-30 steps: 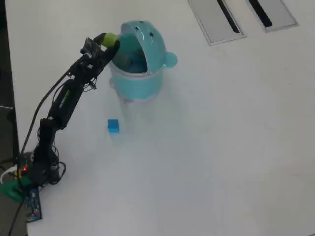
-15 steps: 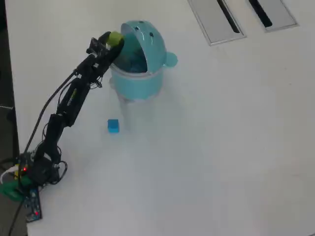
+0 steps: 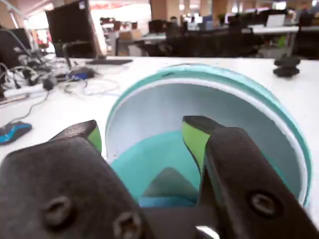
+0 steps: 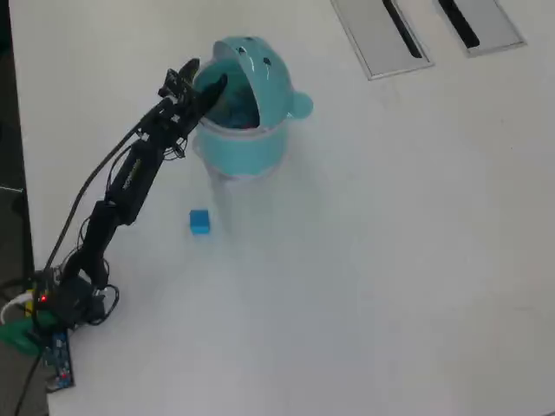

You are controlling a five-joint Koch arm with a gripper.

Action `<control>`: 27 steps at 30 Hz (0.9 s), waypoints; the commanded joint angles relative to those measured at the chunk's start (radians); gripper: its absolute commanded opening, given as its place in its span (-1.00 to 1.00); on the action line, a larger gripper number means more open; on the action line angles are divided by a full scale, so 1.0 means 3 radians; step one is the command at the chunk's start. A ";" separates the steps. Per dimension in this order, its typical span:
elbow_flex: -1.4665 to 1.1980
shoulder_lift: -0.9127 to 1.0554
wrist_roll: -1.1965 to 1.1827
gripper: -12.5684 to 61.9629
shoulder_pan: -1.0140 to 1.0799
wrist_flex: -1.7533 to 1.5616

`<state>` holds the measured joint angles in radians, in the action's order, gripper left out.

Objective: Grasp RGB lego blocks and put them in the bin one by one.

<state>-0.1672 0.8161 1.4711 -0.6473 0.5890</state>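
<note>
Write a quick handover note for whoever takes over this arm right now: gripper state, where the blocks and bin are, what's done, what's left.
Gripper: open and empty, held over the mouth of the teal bin, whose domed lid is flipped up.
Blue block: loose on the white table, in front of the bin in the overhead view.
No yellow-green or red block shows on the table; the bin's contents cannot be made out.
Left: pick up the blue block and drop it in the bin.
</note>
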 commanded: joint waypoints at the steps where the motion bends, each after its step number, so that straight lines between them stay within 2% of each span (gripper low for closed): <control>1: 0.0419 0.0051 0.0010 0.14 0.0010 0.0087; 7: 0.1243 -0.0199 0.0005 0.18 0.0041 0.1217; 27: 0.1243 0.0486 -0.0159 0.18 0.0112 0.2664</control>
<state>0.1396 0.8866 1.4235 -0.6259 1.3453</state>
